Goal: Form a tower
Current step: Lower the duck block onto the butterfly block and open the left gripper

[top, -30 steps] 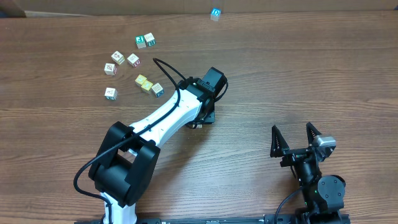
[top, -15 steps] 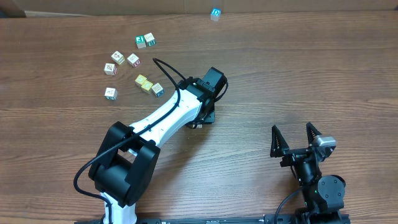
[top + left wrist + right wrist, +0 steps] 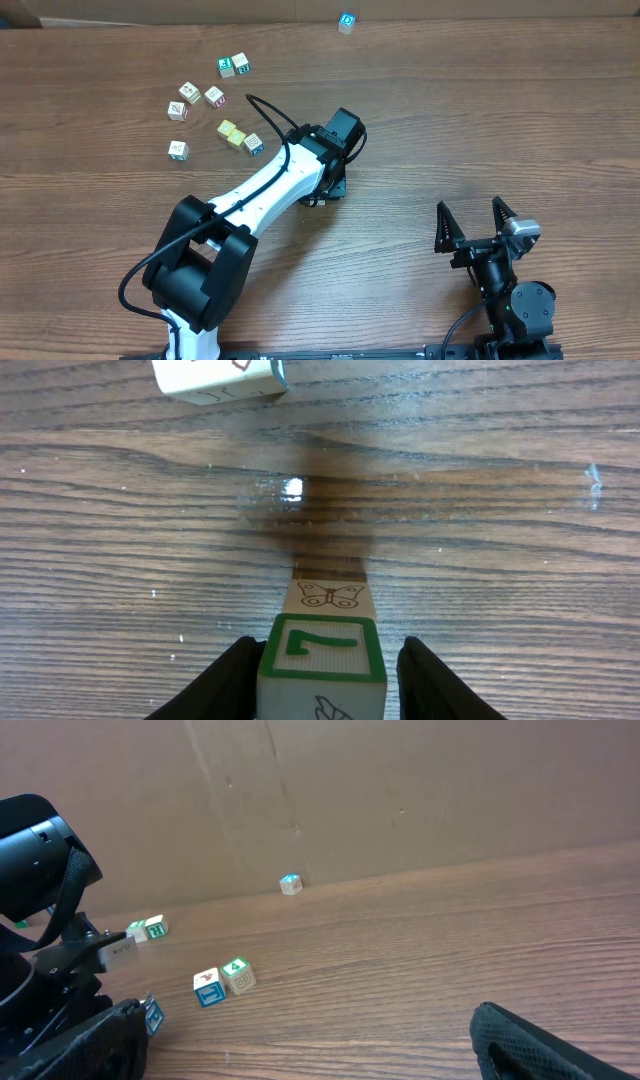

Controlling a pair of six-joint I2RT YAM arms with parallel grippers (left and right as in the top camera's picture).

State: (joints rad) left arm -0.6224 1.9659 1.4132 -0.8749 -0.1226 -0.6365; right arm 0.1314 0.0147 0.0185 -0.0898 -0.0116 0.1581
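Observation:
In the left wrist view a cream cube with a green 7 [image 3: 322,650] on its top face sits between the fingers of my left gripper [image 3: 322,665]. The left finger [image 3: 232,678] is against the cube; a thin gap shows at the right finger [image 3: 430,678]. A cube with a butterfly outline [image 3: 329,596] stands just beneath it. From overhead the left arm [image 3: 270,185] hides these fingers. A single cube with blue print on top stands at the table's far edge and shows in the right wrist view too [image 3: 290,884]. My right gripper [image 3: 478,222] is open and holds nothing.
Several loose cubes [image 3: 213,96] lie at the back left, among them two yellow cubes [image 3: 232,133] and a green-printed pair [image 3: 233,66]. Another cube [image 3: 218,376] lies ahead of the left gripper. A cardboard wall [image 3: 400,790] backs the table.

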